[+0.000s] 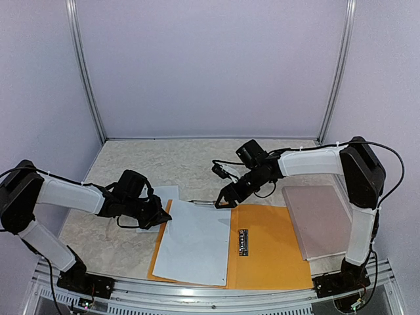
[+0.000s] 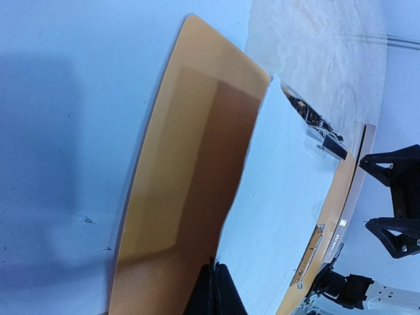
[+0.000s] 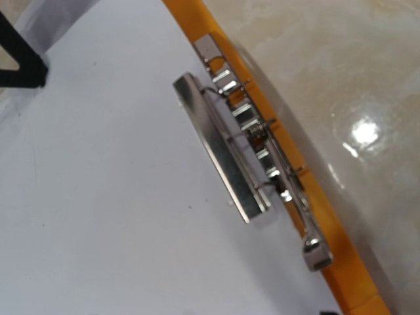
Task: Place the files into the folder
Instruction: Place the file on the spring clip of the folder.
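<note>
On a pale, marbled table (image 1: 131,157), enclosed by plain lilac walls, an orange-yellow folder (image 1: 275,256) was laid open and flat near the front edge, between the two arms. Its left half was covered by the files (image 1: 193,246), seen as one white sheet lying slightly askew. Any print on the paper was too faint to be read. A loose sheet (image 1: 165,193) was seen on the table just beyond the folder's far left corner, partly hidden under the left arm. The left gripper (image 1: 161,215) was lowered to the left edge of the files. In the left wrist view its fingers (image 2: 213,298) were pinched together on that edge of the paper, where white met orange. The right gripper (image 1: 226,197) was held over the far edge of the folder with its jaws spread apart and nothing between them. Just beneath it a metal clip (image 3: 226,157) was shown in the right wrist view: a silver bar on a sprung hinge, fixed along the folder's rim beside the far edge of the paper. Whether the bar pressed on the paper could not be told. A second metal clip (image 1: 243,241) was fixed beside the fold at the middle of the folder. A pinkish-brown board (image 1: 321,220) was lying flat to the right, close against the folder's right side. Whether the two touched could not be told.
</note>
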Controlling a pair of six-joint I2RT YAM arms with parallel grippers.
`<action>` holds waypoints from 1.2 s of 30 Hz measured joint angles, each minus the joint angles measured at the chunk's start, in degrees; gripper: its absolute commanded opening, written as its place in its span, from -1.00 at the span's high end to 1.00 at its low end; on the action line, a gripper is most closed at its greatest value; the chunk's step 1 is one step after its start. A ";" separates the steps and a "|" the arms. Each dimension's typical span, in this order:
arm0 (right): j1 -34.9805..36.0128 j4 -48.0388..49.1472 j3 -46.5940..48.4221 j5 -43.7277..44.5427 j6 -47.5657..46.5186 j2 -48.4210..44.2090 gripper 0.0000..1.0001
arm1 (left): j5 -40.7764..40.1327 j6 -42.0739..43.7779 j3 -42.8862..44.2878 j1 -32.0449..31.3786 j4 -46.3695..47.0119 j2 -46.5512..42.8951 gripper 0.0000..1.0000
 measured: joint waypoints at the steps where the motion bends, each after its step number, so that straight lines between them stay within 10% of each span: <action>1: 0.00 -0.02 0.00 0.00 0.00 0.00 -0.39 | -0.09 0.00 0.00 0.00 0.00 0.00 1.00; 9: 0.00 0.02 -0.20 0.00 0.00 0.00 -0.39 | -0.39 0.02 0.00 -0.02 0.00 0.00 1.00; 36: -0.02 1.05 -0.20 2.23 1.75 0.00 -0.36 | -12.50 6.56 4.57 -3.26 -15.15 -9.75 -0.38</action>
